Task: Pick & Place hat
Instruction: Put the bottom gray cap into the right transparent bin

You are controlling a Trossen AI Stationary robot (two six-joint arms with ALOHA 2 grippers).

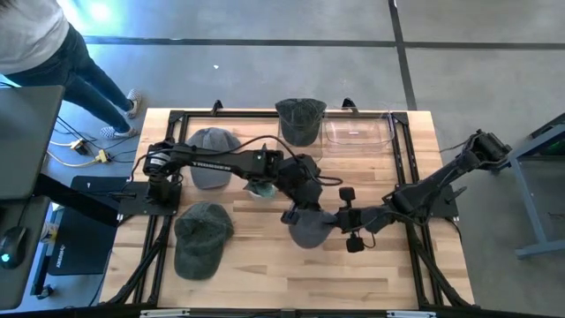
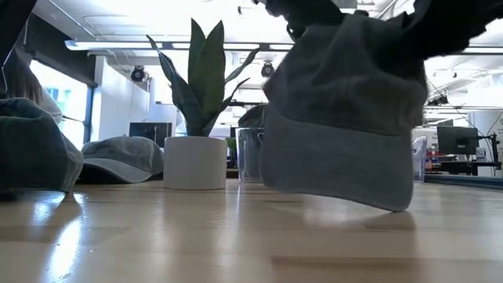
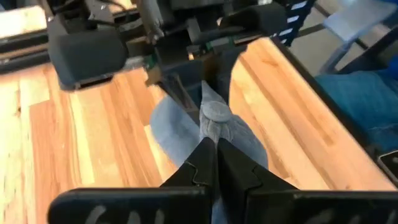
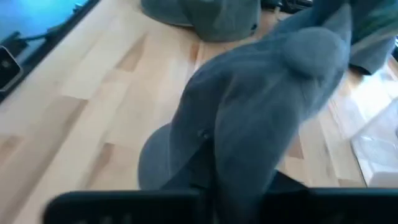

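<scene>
Grey hat [image 1: 307, 228] pinched between both closed pincers, mid-table.

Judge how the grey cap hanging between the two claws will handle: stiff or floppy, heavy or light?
The grey cap is probably floppy: its crown creases where the left claw pinches it. The brim looks stiffer, keeping its curve just above the table. Likely light, since pinches alone carry it.
</scene>
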